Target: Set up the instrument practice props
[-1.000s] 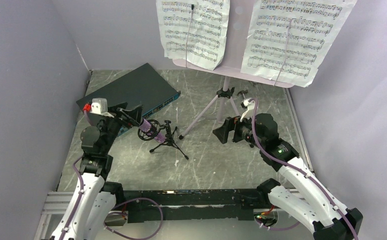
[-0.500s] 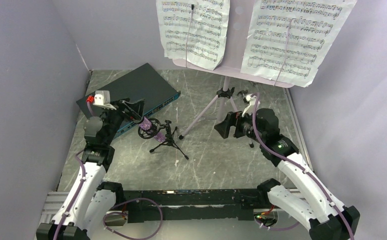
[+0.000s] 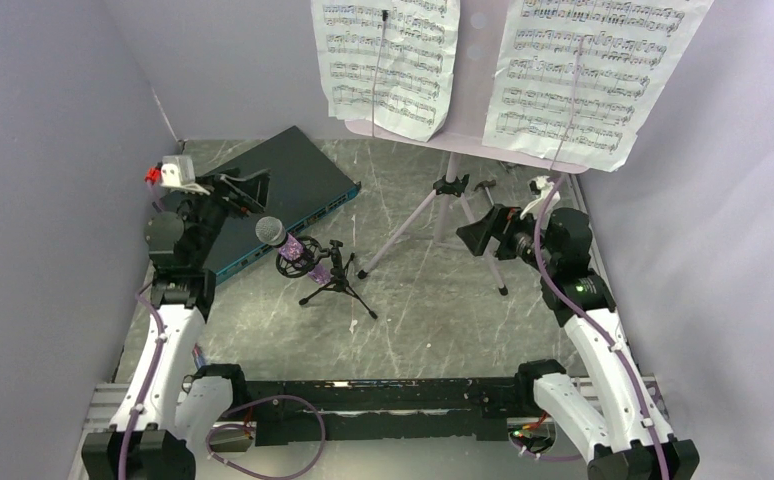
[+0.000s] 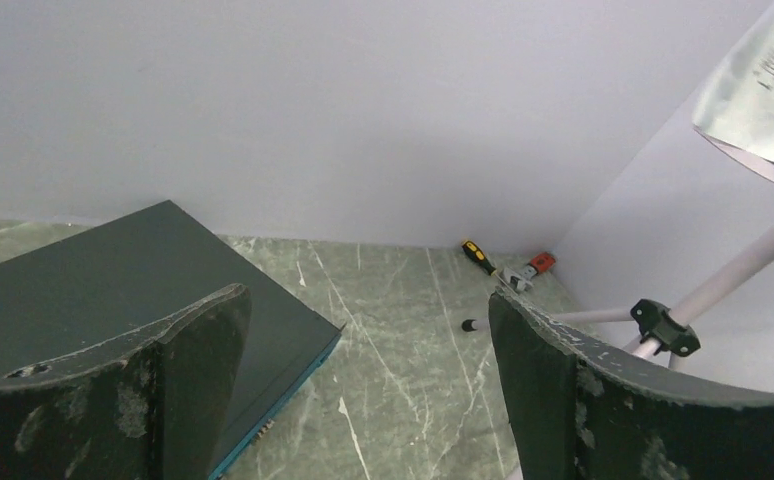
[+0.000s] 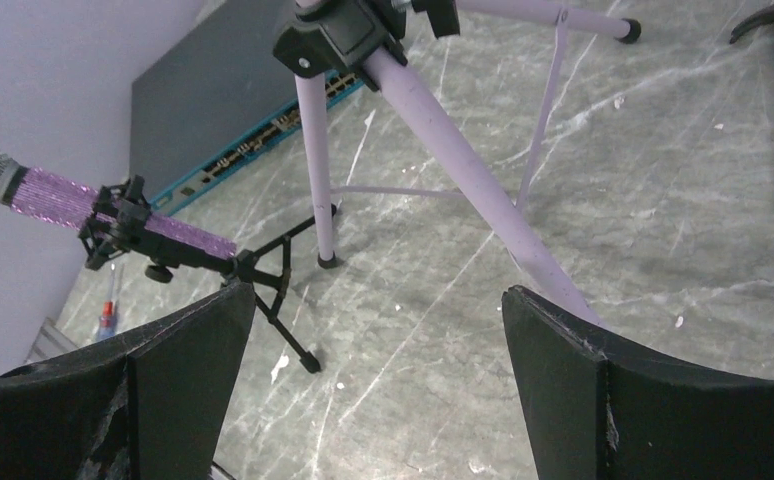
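Sitting in the ring of the small black tripod [image 3: 338,283] near the middle of the table [image 3: 443,320], the purple microphone [image 3: 293,248] is tilted. Its long axis runs diagonally, with the grey head up toward the left gripper [image 3: 246,190] and the tail down to the right. That gripper hovers over the dark box [image 3: 293,165], fingers spread and empty. The right gripper [image 3: 480,236], also spread wide with nothing between its fingers, is beside the music stand [image 3: 450,195], which carries two sheets [image 3: 388,60] at the back.
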{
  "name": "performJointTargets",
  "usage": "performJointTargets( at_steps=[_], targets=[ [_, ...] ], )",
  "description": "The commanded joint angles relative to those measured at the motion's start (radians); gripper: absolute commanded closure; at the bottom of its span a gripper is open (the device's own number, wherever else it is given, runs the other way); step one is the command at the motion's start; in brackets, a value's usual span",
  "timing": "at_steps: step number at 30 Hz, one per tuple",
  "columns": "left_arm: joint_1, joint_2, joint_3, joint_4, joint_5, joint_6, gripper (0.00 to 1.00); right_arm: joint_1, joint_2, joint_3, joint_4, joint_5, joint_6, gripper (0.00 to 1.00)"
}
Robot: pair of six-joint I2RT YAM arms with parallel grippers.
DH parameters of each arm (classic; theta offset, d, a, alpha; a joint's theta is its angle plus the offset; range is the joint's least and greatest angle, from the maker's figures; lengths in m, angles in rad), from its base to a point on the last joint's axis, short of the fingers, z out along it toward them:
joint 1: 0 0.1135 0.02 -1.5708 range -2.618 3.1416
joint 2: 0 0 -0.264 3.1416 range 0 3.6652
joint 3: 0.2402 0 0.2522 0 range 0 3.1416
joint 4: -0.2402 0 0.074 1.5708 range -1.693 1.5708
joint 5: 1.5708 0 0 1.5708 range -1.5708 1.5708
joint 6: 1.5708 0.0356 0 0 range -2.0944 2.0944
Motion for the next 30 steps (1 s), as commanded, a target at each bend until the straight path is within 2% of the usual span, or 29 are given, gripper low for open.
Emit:
performJointTargets(
  at_steps=[1, 6, 12, 18, 23, 30],
  targets=[
    [0.039, 0.053, 0.058, 0.067, 0.068, -0.084, 0.06, -0.046, -0.025, 0.009, 0.084, -0.009, 0.029, 0.01],
    [0.076, 0.093, 0.055, 0.115, 0.044, -0.126, 0.06, -0.077, -0.016, 0.001, 0.101, 0.068, 0.028, 0.01],
    [0.122, 0.11, 0.043, 0.081, -0.04, -0.119, 0.06, -0.09, 0.01, -0.027, 0.156, 0.206, 0.059, 0.01],
    [0.141, 0.134, -0.001, 0.072, -0.175, -0.095, 0.06, -0.124, 0.072, -0.078, 0.249, 0.399, 0.09, 0.01],
    [0.169, 0.165, -0.036, -0.006, -0.311, -0.122, 0.06, -0.172, 0.114, -0.126, 0.311, 0.522, 0.104, 0.01],
    [0.177, 0.13, -0.167, -0.052, -0.487, -0.082, 0.06, -0.178, 0.172, -0.251, 0.42, 0.677, 0.127, 0.01]
  ],
)
